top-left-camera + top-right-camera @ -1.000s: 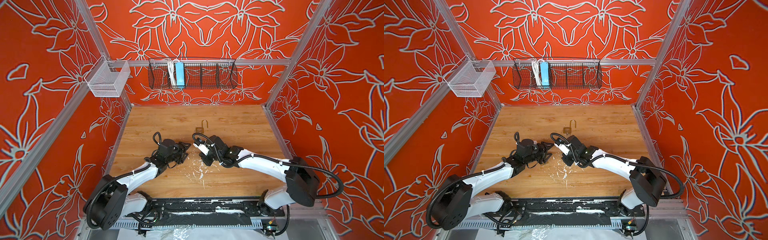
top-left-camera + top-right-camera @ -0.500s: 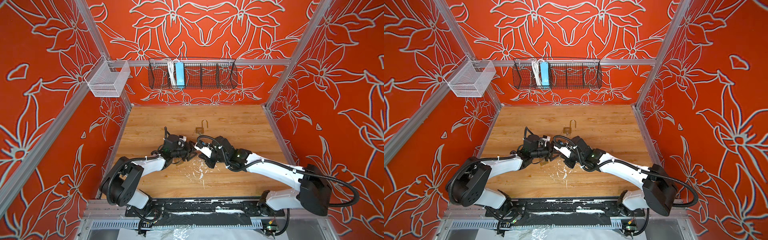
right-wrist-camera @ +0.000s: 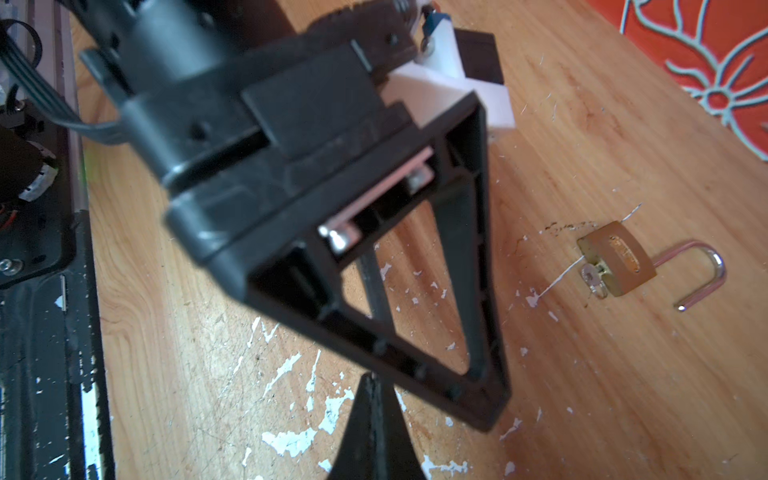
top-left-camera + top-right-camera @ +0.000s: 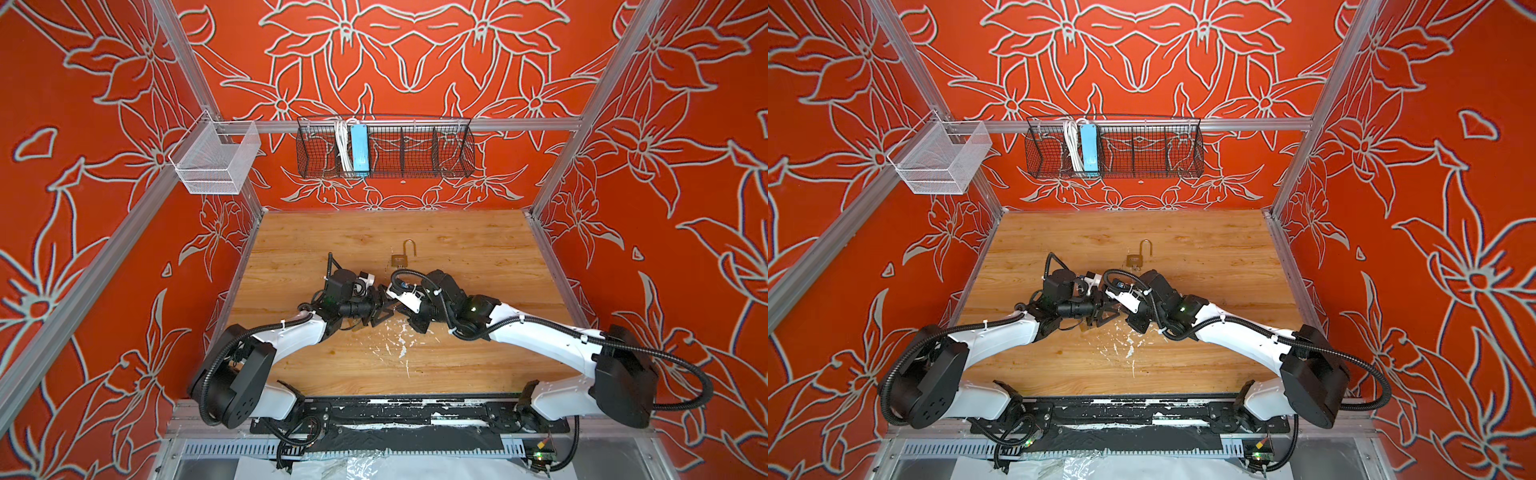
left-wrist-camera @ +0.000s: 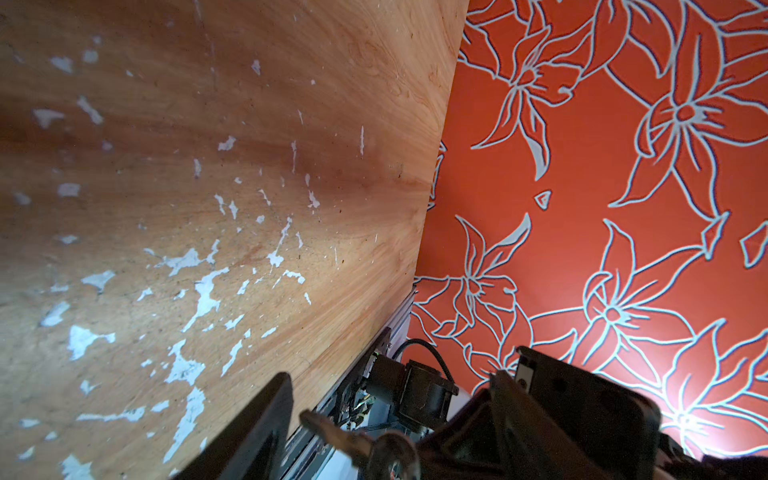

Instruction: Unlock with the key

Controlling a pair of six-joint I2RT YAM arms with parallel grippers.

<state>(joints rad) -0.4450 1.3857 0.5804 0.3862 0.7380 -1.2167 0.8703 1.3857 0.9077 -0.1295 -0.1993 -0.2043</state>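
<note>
A brass padlock (image 4: 400, 260) (image 4: 1136, 261) lies on the wooden table (image 4: 478, 257) beyond both grippers, its shackle (image 3: 706, 270) swung open. A silver key (image 3: 592, 279) sticks out of its underside. My left gripper (image 4: 376, 313) (image 4: 1100, 313) (image 5: 374, 424) and right gripper (image 4: 395, 309) (image 4: 1121, 309) (image 3: 374, 384) meet tip to tip mid-table. The left jaws stand wide apart. A second, darker key (image 5: 349, 438) reaches between them from the right gripper's fingertips, its head beside one finger (image 5: 511, 415). The right fingers are pressed together on that key, just under a left finger (image 3: 476, 291).
White scuffs (image 4: 395, 345) mark the wood in front of the grippers. A black wire basket (image 4: 384, 147) hangs on the back rail and a white mesh bin (image 4: 216, 160) on the left side rail. Red patterned walls close in the sides, and a black rail (image 4: 395, 415) lines the front edge.
My left gripper has swung right to meet the right gripper's tip, and its jaws have spread wider. The right gripper has shifted slightly and stays shut. The padlock has not moved.
</note>
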